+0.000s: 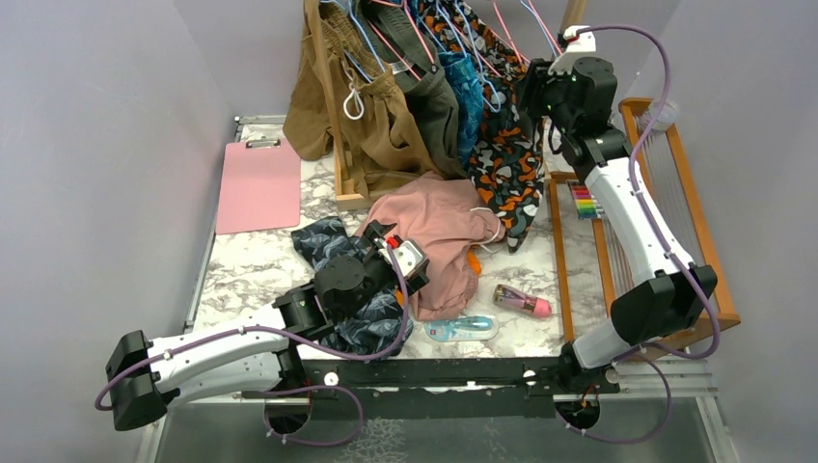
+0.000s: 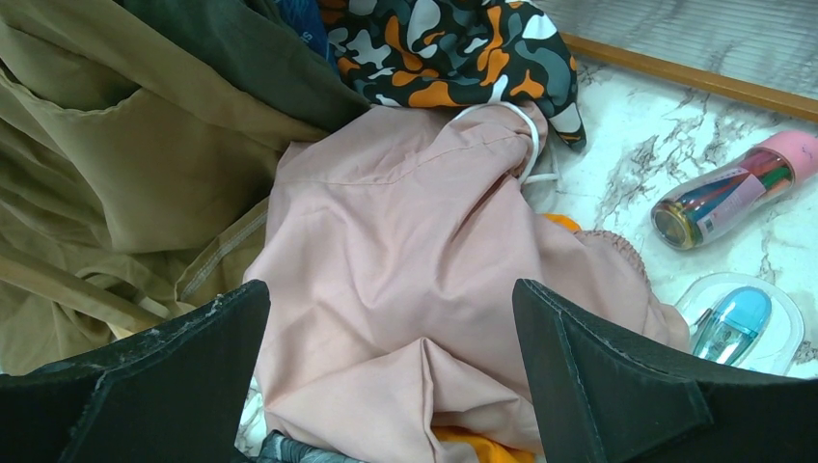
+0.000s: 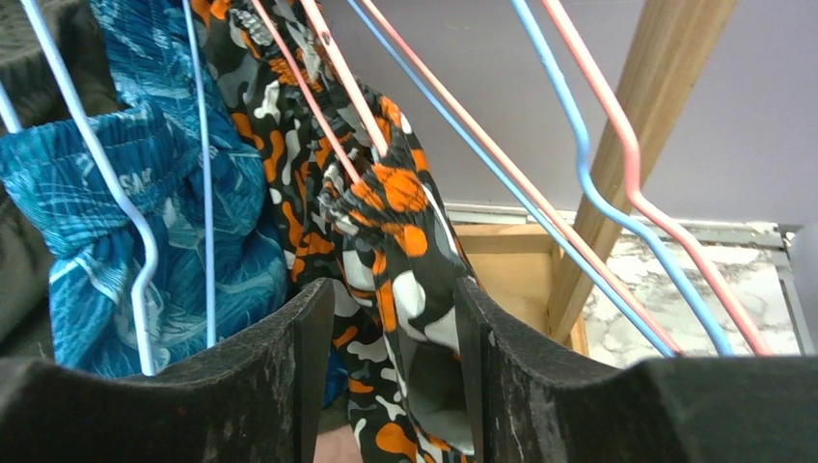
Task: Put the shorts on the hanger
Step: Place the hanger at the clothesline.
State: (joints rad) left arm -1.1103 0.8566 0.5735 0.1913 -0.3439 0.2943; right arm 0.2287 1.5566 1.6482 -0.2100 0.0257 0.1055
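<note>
Top view: camouflage shorts hanging upper centre among garments, right gripper raised against them; left gripper low at centre over dusty-pink shorts.

Left wrist view: jaws wide open, nothing between them, pink fabric below; pen tube at right.

Right wrist view: jaws partly closed around the camouflage fabric; firm grip or not, cannot tell. Pink wire hanger threaded through the waistband, upper centre.

Even, soft indoor light, faint shadows, sharp overhead view, wrist views blurred at near edges
</note>
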